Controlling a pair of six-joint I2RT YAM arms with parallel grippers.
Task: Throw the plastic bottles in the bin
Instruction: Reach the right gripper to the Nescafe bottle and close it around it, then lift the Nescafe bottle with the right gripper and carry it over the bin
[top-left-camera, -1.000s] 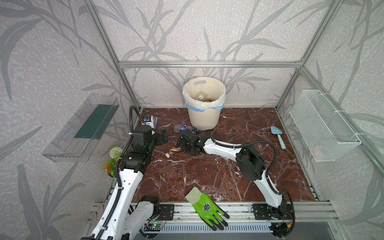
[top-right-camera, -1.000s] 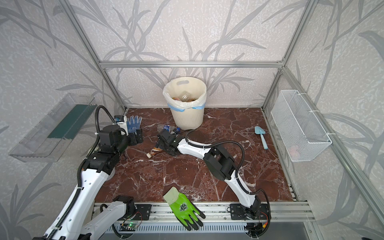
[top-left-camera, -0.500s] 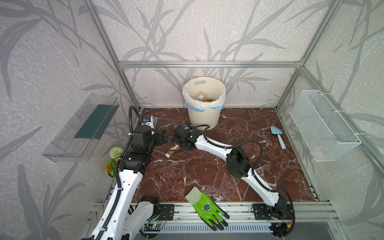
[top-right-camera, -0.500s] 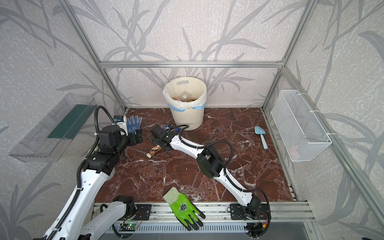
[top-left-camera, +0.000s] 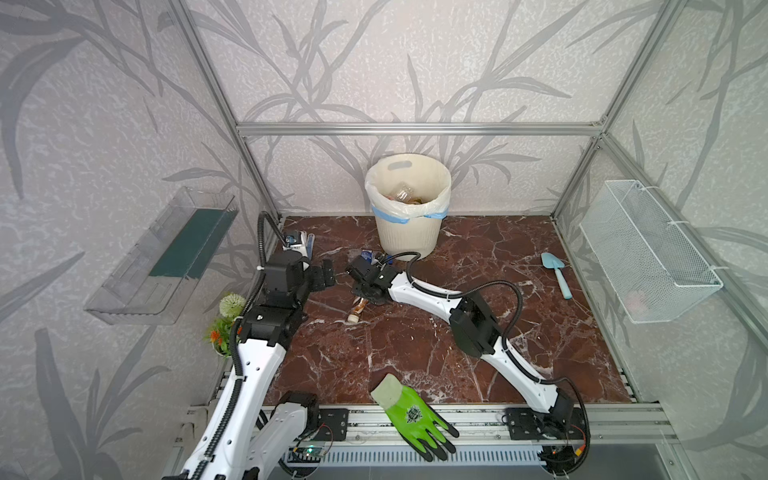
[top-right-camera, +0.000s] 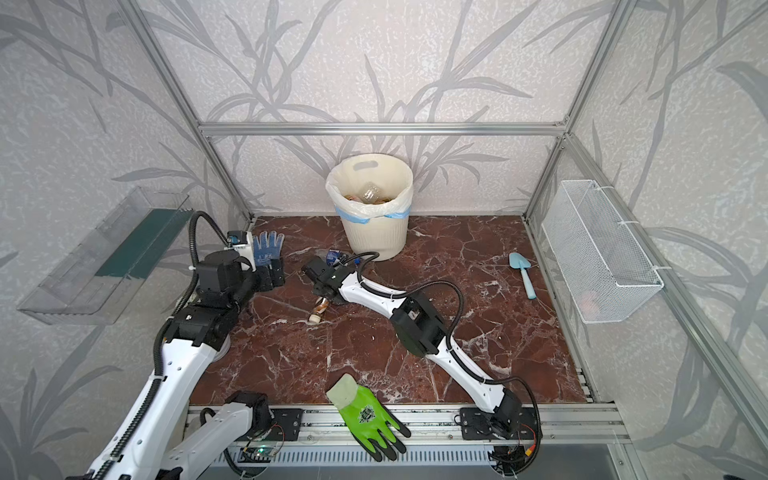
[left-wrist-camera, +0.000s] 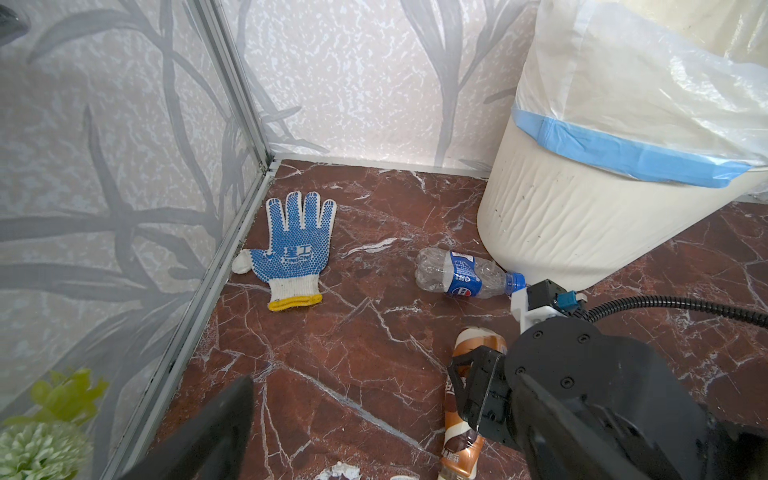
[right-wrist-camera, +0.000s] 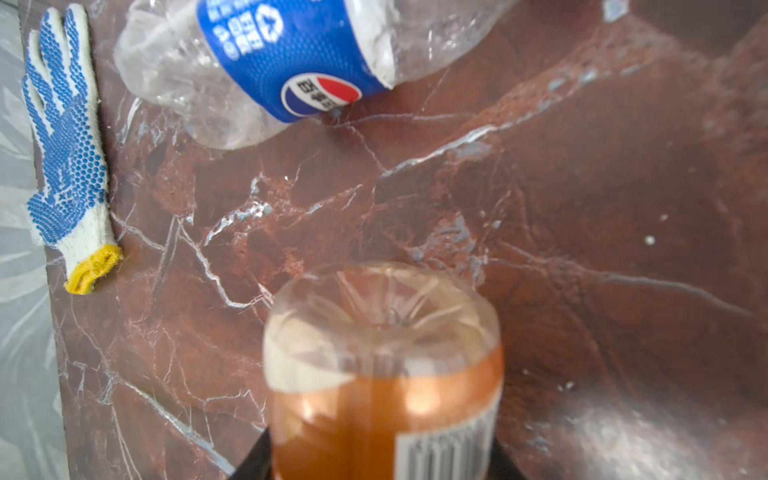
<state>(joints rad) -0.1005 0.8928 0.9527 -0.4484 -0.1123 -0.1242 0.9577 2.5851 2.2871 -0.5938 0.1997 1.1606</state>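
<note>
the left jaws stood released and empty, seemingly parked clear of the pick. right of them, the right jaws were clenched across the brown bottle (right-wrist-camera: 382, 374) lying on the marble tabletop (top-left-camera: 415, 345), likely for a lift. just beyond lay the blue-label bottle (left-wrist-camera: 461, 277), by the foot of the part-filled bin (top-left-camera: 409, 232), between leaf-patterned walls (top-left-camera: 415, 62).

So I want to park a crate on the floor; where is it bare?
Bare: between bin, trowel and right arm; also mid-floor behind the green glove. Crowded: between bin and blue glove, where the brown bottle and blue-label bottle lie.
</note>
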